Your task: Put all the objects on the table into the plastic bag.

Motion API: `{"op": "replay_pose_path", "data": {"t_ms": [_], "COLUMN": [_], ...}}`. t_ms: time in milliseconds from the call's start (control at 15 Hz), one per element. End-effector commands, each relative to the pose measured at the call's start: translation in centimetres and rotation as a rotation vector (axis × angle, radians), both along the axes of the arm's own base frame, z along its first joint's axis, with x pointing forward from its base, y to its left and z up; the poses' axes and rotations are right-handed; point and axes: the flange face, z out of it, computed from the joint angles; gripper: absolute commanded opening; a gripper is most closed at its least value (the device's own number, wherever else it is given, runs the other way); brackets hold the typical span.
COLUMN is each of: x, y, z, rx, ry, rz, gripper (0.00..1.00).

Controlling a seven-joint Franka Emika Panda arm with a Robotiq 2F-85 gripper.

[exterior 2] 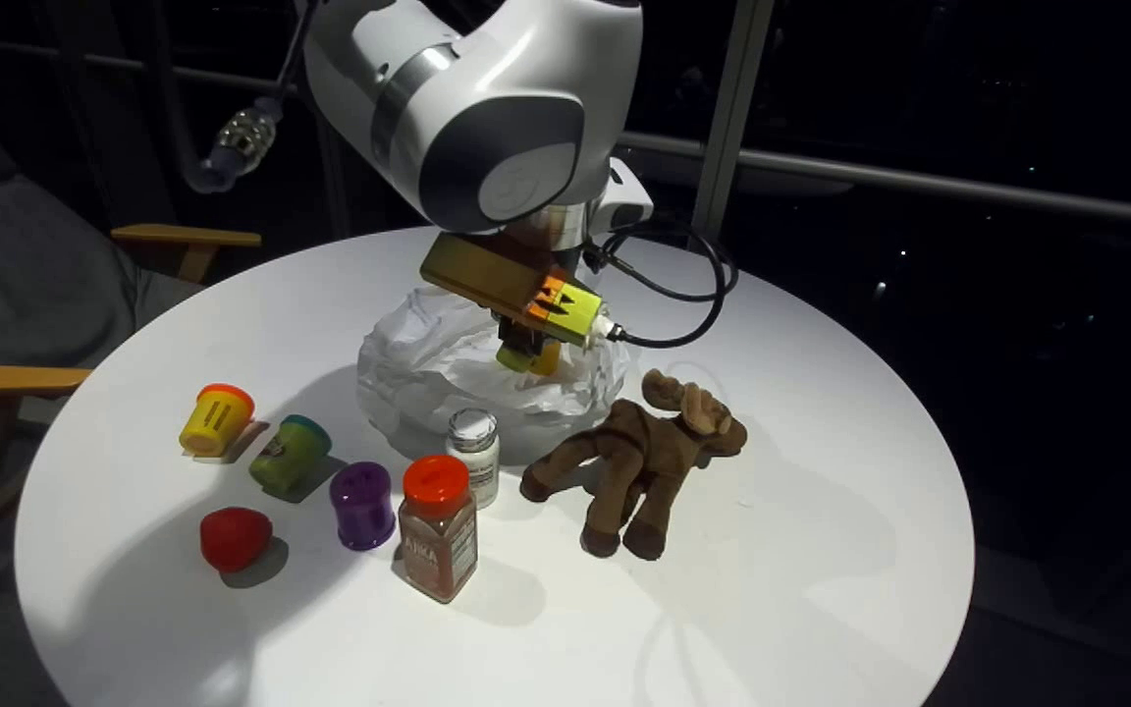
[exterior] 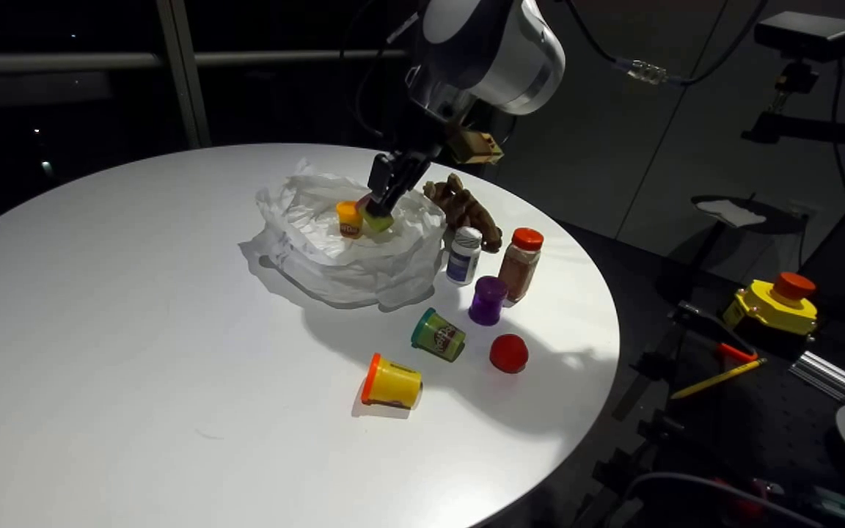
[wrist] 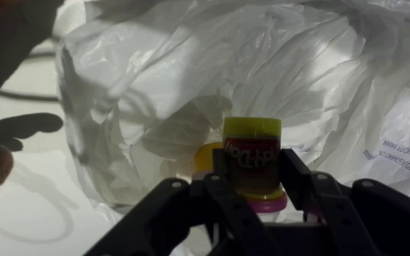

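"Yellow cup (exterior: 397, 383) nearest in an exterior view?"

"Yes. On its side on the white table (exterior: 136, 367), orange lid."

"Then?"

"Red piece (exterior: 509, 353) and green can (exterior: 439, 336); the can, teal lid, is on its side too. Past them, purple cup (exterior: 488, 301), upright, and red-capped bottle (exterior: 518, 271) just beside it, upright."

"And the plastic bag (exterior: 364, 279)?"

"Next, wrinkled, mouth up. White bottle (exterior: 463, 258), blue label, stands just beside it. Orange cup (exterior: 350, 218) is inside the bag."

"What's in your gripper (wrist: 255, 156)?"

"Wrist view: my fingers (wrist: 294, 174) are clamped on the sides of a yellow-green cup (wrist: 252, 128), pink lid, Play-Doh label upside down to me. I have it at the bag's mouth; whether it touches the bag or the orange cup, I can't tell."

"Toy animal (exterior: 470, 213)?"

"Brown, lies on the table just beside the bag, behind the white bottle in an exterior view. Farthest: window frame (exterior: 182, 73), well past the table edge."
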Motion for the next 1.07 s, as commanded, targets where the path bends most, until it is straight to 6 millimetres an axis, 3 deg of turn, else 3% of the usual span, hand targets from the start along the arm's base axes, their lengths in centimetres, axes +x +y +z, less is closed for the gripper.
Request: {"op": "replay_pose_path", "data": {"t_ms": [0,267,333,600,1000], "x": [-0.1,0.1,0.2,-0.3,-2.9], "y": [0.0,0.4,0.5,1.5,5.4], "z": [0.4,1.2,1.6,3.3,10.5], "rx": [-0.007,-0.031,-0.035,-0.047,-0.055], "ry": [-0.073,-0.168,-0.189,-0.187,0.015], "rz": [0.023,0.042,0.047,0.061,-0.160], "gripper": [0.68,0.97,1.00,1.00,1.00]}}
